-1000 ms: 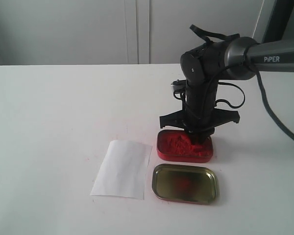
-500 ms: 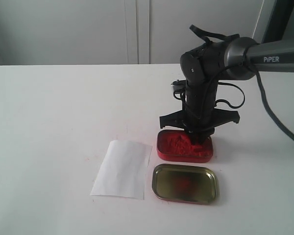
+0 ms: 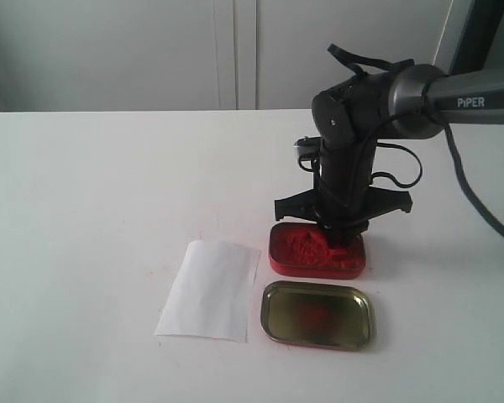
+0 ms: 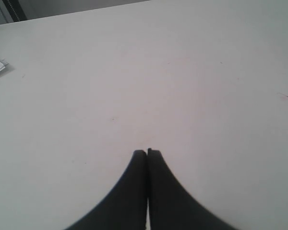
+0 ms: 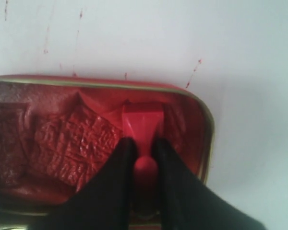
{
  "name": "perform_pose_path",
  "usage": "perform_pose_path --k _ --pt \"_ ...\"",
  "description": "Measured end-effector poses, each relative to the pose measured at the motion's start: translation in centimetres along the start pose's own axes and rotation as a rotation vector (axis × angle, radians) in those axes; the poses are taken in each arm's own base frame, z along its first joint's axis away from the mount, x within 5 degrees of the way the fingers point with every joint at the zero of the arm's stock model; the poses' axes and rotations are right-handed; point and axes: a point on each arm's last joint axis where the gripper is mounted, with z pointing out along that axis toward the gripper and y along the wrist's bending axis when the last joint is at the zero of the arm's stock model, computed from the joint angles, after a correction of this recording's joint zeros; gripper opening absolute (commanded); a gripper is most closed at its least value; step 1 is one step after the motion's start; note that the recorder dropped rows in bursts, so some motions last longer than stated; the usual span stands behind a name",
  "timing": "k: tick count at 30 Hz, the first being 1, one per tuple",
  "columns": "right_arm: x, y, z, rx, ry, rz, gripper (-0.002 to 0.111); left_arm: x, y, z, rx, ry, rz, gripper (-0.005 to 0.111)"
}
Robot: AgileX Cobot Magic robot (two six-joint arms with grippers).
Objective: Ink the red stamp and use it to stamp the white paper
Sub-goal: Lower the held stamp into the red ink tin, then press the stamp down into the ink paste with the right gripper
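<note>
My right gripper [image 5: 144, 143] is shut on the red stamp [image 5: 142, 124], its two fingers pinching the narrow handle. The stamp's square base rests down inside the red ink tin [image 5: 53, 139], near one end of it. In the exterior view the right gripper [image 3: 340, 238] points straight down into the ink tin [image 3: 307, 252], and the stamp is mostly hidden there. The white paper [image 3: 210, 288] lies flat to the left of the tin. My left gripper [image 4: 147, 153] is shut on nothing above bare table; it is out of the exterior view.
The tin's gold lid [image 3: 318, 314] lies open side up just in front of the ink tin, to the right of the paper. Small red ink specks [image 5: 194, 72] mark the white table [image 3: 92, 210] beside the tin.
Almost nothing differs. The right arm has shifted a hair to the right while the gripper stays down in the ink tin with the stamp.
</note>
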Motion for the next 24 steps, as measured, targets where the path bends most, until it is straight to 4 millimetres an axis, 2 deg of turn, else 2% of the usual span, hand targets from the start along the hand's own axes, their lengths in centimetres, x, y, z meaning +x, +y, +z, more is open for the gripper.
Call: perform_pose_path --k 15,24 --pt "0.0 -0.4 -2.9 -0.024 -0.066 0.005 0.0 0.0 0.0 0.0 0.0 0.0 0.0 0.0" --pt "0.0 -0.5 -3.1 -0.025 -0.068 0.006 0.0 0.0 0.0 0.0 0.0 0.0 0.0 0.0"
